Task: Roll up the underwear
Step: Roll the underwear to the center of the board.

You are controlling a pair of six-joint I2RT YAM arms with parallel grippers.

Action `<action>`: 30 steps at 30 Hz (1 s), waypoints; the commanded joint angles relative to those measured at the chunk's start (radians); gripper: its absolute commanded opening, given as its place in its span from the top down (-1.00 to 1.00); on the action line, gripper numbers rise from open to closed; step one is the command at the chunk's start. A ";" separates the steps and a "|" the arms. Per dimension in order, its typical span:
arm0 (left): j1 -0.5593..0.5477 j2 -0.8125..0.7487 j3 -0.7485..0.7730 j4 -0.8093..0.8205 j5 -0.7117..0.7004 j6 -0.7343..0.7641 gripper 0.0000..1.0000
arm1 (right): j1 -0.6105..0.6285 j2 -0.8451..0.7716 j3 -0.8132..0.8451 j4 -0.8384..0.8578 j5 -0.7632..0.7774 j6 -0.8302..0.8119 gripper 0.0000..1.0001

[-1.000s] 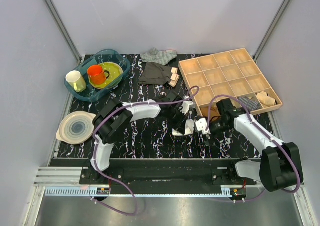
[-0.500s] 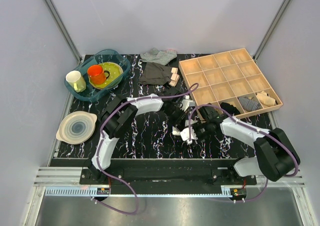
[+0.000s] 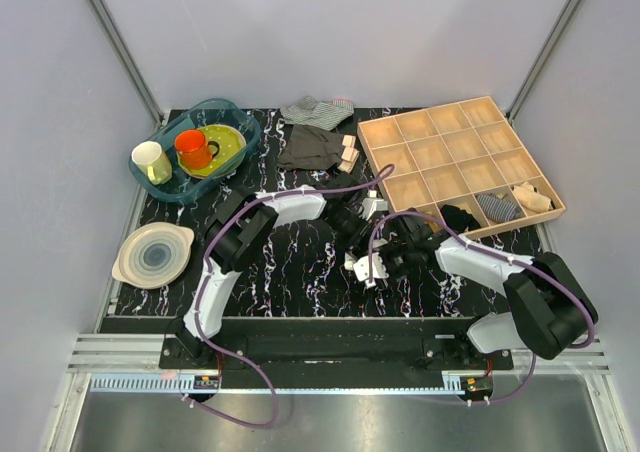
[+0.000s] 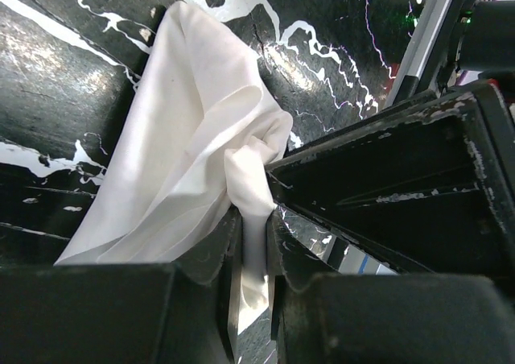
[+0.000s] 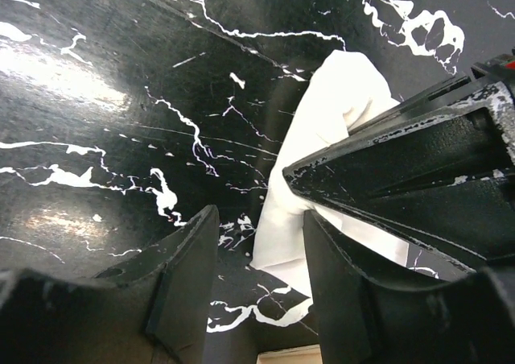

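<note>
**Change since a second ago:** the right arm has swung leftward from beside the wooden tray [image 3: 372, 130]. The right gripper [image 3: 384, 263] now sits just beside the cloth, its jaws narrower than before. The left gripper has only turned slightly in place, its pinch unchanged.

**Item:** the underwear [image 4: 193, 138]. Small, plain white, thin soft cloth, creased and bunched rather than flat.

**Location:** on the black, white-veined table [image 3: 290, 272], near the front centre, between the two grippers and clear of the tray.

**Left gripper [image 4: 251, 227]:** clamped on the underwear, with a narrow strip of cloth running between its fingers.

**Right gripper [image 5: 259, 219]:** fingers apart, with table and a corner of cloth showing in the gap. Whether they touch the cloth cannot be told.

**By view:**
- The top view gives only a small white scrap, largely covered by both grippers.
- The left wrist view shows a long fold spreading away from the fingers, gathered into a twisted lump at the fingertips.
- The right wrist view shows a rounded white end emerging from behind the left gripper's dark body, with a flat edge lying on the table.
</note>
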 commanded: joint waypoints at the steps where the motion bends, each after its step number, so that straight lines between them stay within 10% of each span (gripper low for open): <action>1: -0.013 0.143 -0.075 -0.129 -0.224 0.078 0.82 | 0.020 0.038 0.008 0.069 0.062 0.020 -0.08; 15: 0.048 -0.075 -0.230 0.173 -0.204 -0.035 0.29 | 0.035 0.155 0.036 0.018 0.112 0.042 0.70; 30: 0.075 -0.628 -0.729 0.657 -0.323 0.008 0.03 | 0.038 0.211 0.217 -0.356 0.008 -0.121 0.91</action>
